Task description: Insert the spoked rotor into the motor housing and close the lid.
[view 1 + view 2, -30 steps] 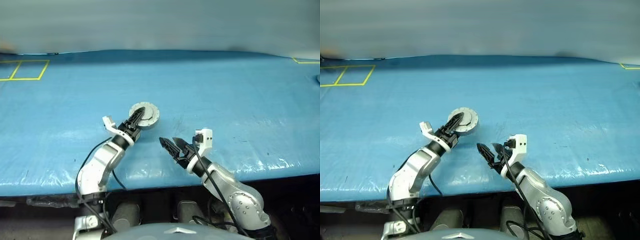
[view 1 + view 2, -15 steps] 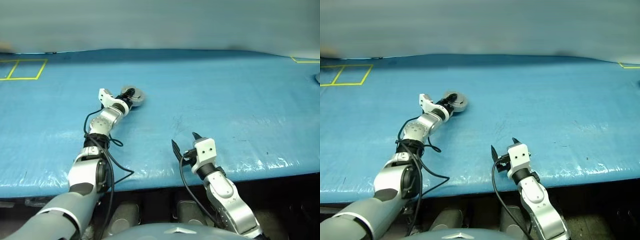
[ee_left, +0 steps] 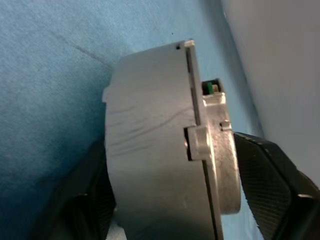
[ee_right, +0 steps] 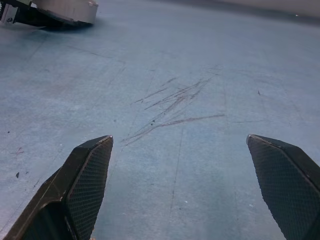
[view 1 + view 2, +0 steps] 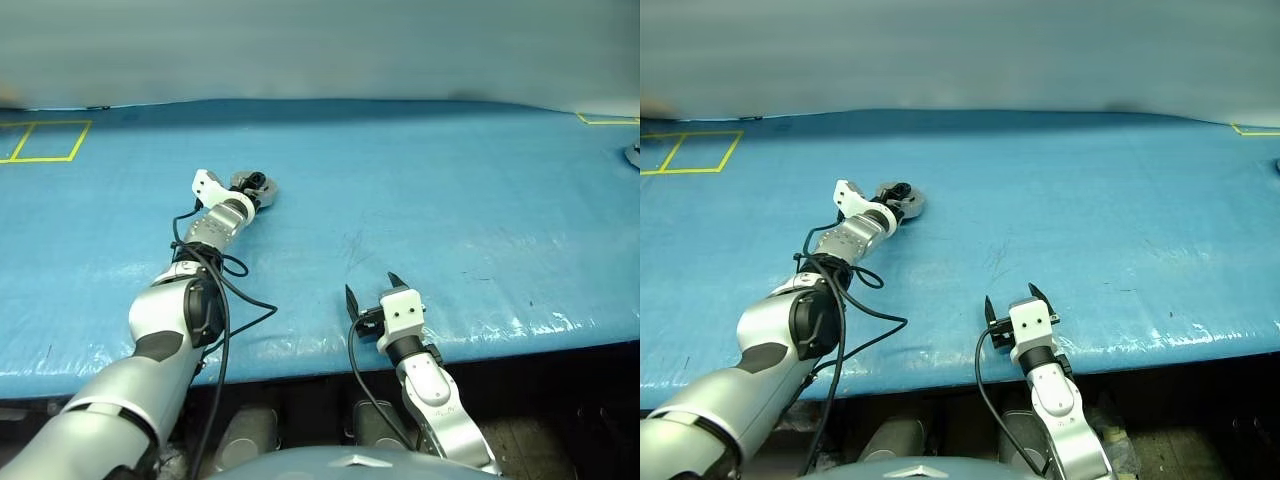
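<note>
Left arm reaching out to the closed motor housing, right arm idle near the table edge.

On the blue table (image 5: 480, 200), the left gripper (image 5: 256, 186) is stretched far forward with its black fingers (image 3: 265, 185) spread on either side of the motor housing (image 3: 155, 150); whether they press it I cannot tell. The lid (image 3: 222, 150) sits shut on the can. To the right, well apart, the right gripper (image 5: 1018, 300) hovers low near the front edge, fingers (image 4: 87, 175) spread wide with nothing between them over scratched blue surface.
</note>
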`<control>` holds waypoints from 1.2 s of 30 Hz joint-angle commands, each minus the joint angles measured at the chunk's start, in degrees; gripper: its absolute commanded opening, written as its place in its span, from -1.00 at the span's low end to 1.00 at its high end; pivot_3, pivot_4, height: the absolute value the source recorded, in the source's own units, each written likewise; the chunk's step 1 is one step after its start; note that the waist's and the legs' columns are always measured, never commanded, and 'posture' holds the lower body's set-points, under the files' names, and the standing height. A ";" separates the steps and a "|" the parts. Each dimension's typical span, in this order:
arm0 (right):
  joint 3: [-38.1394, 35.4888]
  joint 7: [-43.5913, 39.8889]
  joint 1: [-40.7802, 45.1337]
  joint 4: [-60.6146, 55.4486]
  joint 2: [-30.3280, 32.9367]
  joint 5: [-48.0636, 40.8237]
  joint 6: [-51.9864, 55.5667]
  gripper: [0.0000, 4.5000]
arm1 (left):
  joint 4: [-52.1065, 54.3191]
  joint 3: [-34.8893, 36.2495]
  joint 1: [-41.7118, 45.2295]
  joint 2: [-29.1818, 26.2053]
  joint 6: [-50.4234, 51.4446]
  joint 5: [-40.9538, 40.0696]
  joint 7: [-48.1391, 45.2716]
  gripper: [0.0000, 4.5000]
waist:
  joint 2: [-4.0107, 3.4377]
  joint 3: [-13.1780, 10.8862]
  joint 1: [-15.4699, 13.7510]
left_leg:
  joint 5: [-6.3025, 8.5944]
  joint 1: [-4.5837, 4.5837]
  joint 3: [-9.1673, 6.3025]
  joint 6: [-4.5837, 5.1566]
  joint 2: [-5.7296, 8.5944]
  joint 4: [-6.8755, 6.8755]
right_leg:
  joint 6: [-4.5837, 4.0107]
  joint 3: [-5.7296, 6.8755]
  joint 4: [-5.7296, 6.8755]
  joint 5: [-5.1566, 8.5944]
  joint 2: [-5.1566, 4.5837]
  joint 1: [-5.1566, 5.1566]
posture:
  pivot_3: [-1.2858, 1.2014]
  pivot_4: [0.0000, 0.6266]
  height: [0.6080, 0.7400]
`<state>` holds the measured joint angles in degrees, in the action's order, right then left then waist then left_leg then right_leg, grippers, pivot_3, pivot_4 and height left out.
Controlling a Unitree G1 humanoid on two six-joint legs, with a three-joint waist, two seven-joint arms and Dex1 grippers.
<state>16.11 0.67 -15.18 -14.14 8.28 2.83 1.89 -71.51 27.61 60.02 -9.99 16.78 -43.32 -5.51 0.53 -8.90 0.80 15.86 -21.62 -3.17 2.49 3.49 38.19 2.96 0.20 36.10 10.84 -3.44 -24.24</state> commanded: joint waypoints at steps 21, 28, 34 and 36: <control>-0.57 -14.29 2.95 -2.64 -1.50 -8.42 4.88 1.00 | 81.04 -31.69 -61.21 -10.63 3.52 24.16 -15.29 0.98 | -0.59 1.28 -0.31 | 0.39 1.78 0.26 0.08 -0.47 -0.47 | -0.41 -0.57 0.03 0.67 -0.06 1.18 | 0.03 -0.52 1.00; -0.53 -16.70 2.15 -3.04 0.85 -7.04 1.32 1.00 | 79.26 -34.23 -67.08 -5.55 -17.60 34.24 -14.37 0.98 | -0.51 1.21 -1.15 | 0.32 0.62 0.21 -0.04 -0.45 -0.28 | -0.53 -0.45 -0.07 0.32 -0.07 0.40 | 0.03 -0.52 1.00; -1.34 -16.39 2.09 -2.20 0.73 -6.61 0.17 1.00 | 78.17 -34.00 -68.27 -4.13 -21.47 36.14 -14.15 0.98 | -0.48 1.15 -1.17 | 0.50 0.62 0.18 0.25 -0.46 -0.27 | -0.36 -0.21 -0.13 0.50 -0.10 0.45 | 0.03 -0.52 1.00; -1.35 -16.44 2.14 -2.06 0.68 -6.47 0.08 1.00 | 78.08 -33.79 -68.63 -4.15 -21.31 36.37 -14.32 0.98 | -0.49 1.13 -1.14 | 0.49 0.62 0.16 0.25 -0.46 -0.27 | -0.30 -0.14 -0.12 0.51 -0.09 0.47 | 0.03 -0.52 1.00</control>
<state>15.33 -15.79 -13.05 -14.79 9.23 -3.60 3.63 5.95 -6.67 -8.46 -13.95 -3.17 -7.39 -19.58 0.04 -7.77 -0.34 16.36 -21.00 -3.02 2.75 3.03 37.93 2.67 0.09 35.97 11.35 -3.53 -23.77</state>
